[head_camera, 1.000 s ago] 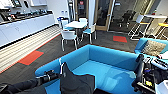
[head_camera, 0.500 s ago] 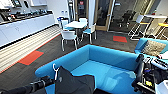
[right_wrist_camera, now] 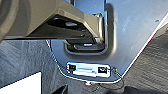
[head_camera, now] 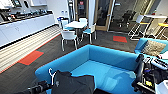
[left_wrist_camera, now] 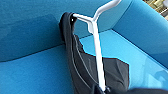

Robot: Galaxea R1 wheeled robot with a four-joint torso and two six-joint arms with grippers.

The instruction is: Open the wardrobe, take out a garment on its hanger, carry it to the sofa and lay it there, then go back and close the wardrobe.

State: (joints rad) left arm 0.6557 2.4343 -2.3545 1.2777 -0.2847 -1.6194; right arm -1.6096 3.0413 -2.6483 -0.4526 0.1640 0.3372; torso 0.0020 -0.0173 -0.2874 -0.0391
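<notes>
**Carrying a limp black shirt over the blue sofa**

Hanging from the white hanger (left_wrist_camera: 98, 53), the black T-shirt (head_camera: 72, 83) sits at the near edge of the sofa (head_camera: 105, 67), its lower part lying on the seat cushion, as far as the head view shows. The left gripper (left_wrist_camera: 102, 89) is clamped on one shoulder arm of the hanger, where the wrist view shows the white bar running into dark fingers; the hook (head_camera: 51, 74) points up and away from the arm.

The shirt looks thin and light, and it drapes in loose folds with no stiffness of its own. It should weigh little, but it can slide off the hanger's shoulders if the hanger tips far. The hanger is the sensible place to hold: rigid, narrow, easy to pinch, though smooth plastic may twist in the grip. Fabric alone would bunch and slip.

Whether the right gripper's fingers are apart or together, I cannot tell.
</notes>
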